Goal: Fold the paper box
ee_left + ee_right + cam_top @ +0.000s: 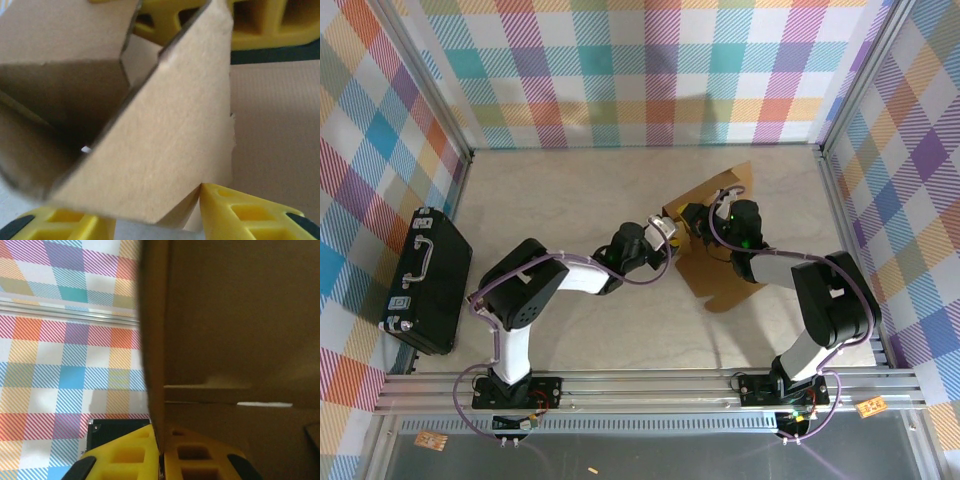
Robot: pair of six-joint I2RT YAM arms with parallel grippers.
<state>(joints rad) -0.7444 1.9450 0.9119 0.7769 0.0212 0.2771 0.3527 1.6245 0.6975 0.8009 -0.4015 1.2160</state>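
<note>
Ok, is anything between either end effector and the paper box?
Nothing visible. The right end effector pinches an edge of the paper box, and the left end effector has a folded flap between its fingers.

paper box (722,255) ctr-right on table (570,190) | L gripper (672,232) at its left | case (425,280) far left edge

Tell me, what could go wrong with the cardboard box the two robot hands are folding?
The right gripper pinches a thin edge of the paper box; a hard pull might tear or crease it. The raised flap sits tilted between the fingers of the left gripper, so it could slip out and flop open. Both grippers crowd one corner and might bump.
</note>
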